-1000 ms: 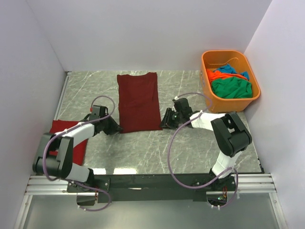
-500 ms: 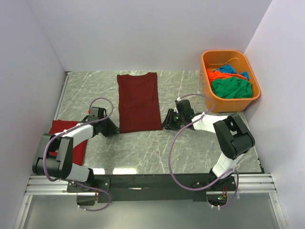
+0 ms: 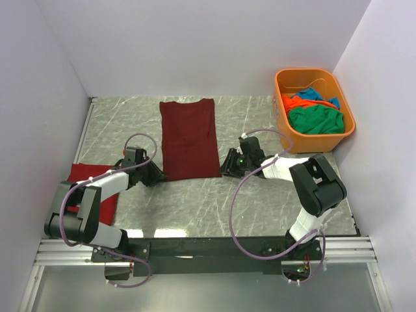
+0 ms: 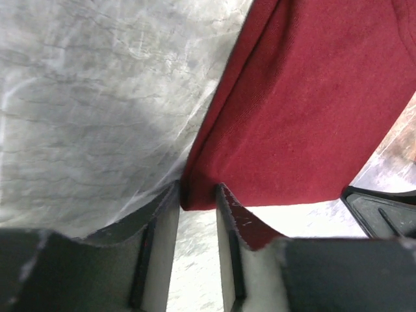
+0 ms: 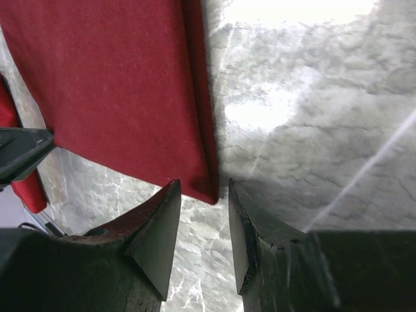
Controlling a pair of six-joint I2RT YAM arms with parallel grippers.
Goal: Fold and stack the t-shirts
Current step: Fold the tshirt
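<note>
Right now the maroon shirt [image 3: 190, 140] lies flat on the surface [image 3: 273, 201], a little left of centre. It is folded into a narrow strip whose long axis runs near to far. Its short near hem faces the arms, and its other end reaches close to the far edge of the surface. You can tell from above that the far end carries the collar.

Your coming move turns on the two near corners. The left gripper [image 3: 156, 174] sits low at the near left corner. Its wrist view shows the jaws apart with that corner poking just between the tips, not pinched. The right gripper [image 3: 227, 166] mirrors it at the near right corner, jaws likewise apart and the corner just at their mouth.

Each arm is nearer its own corner, and the shirt stretches away from both toward the far side. So I judge the step in hand is to close on both corners and drag the shirt a little nearer to the arms. Close evenly, or one corner may slip free.

Further out, a red shirt [image 3: 81, 173] lies at the near left, partly under the left arm. The orange tub [image 3: 305, 144] at the far right holds a green shirt [image 3: 316, 120] with orange and blue cloth behind it.
</note>
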